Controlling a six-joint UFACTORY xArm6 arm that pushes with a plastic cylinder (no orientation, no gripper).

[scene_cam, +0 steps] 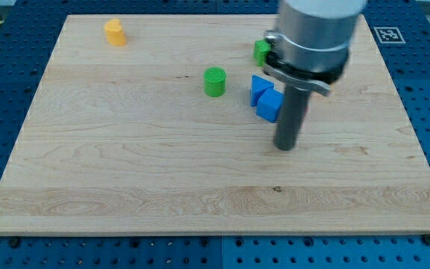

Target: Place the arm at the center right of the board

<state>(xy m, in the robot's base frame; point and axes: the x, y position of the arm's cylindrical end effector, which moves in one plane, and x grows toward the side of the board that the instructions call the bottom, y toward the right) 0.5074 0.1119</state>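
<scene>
My tip (284, 146) rests on the wooden board (125, 172), right of the board's centre. Two blue blocks sit just left and above it: a blue cube (269, 105) close to the rod and a blue block (259, 87) behind that, touching it. A green cylinder (214, 81) stands further to the view's left. A green block (260, 51) is partly hidden behind the arm's body near the view's top. An orange block (114, 32) sits at the top left of the board.
The arm's grey body (316, 37) covers part of the board's top right. A blue perforated table (6, 90) surrounds the board, with a fiducial marker (386, 34) at the top right.
</scene>
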